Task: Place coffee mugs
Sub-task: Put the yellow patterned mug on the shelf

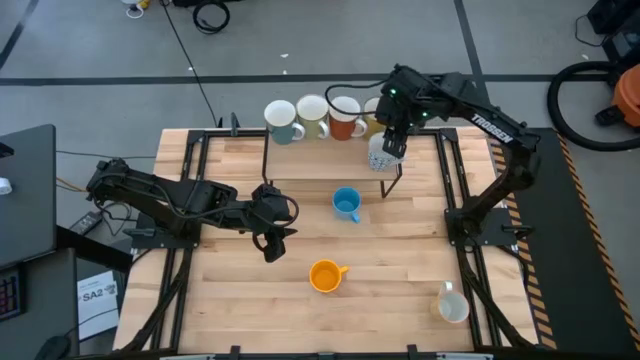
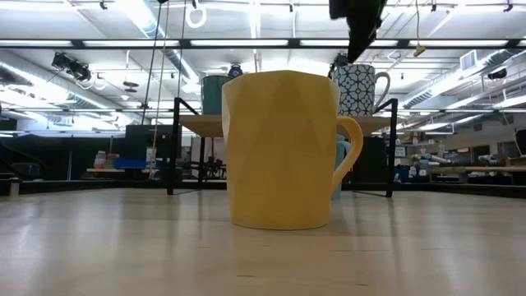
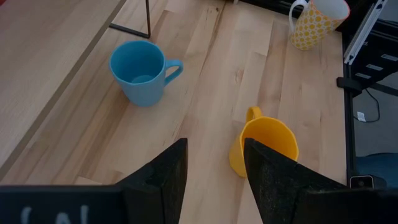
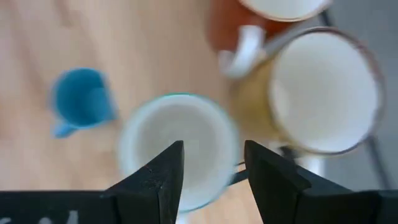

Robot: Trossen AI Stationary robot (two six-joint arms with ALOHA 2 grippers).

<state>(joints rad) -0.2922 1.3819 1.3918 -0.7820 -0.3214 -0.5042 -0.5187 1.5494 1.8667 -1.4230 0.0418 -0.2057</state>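
Bright, even light falls from ceiling strip lamps (image 2: pixel 271 43) above my table (image 1: pixel 400 250), leaving only faint shadows beside the mugs. From table height the yellow mug (image 2: pixel 283 148) stands backlit, its near face dull. My right wrist camera is badly out of focus (the white mug (image 4: pixel 177 146) below it is a soft smear); my left wrist camera stays crisp.

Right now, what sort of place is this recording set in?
Probably a robotics lab or workshop, not a kitchen. The low view shows an open hall with strip lights and workbenches; from above, a wooden table stands on a grey concrete floor with loose cables.
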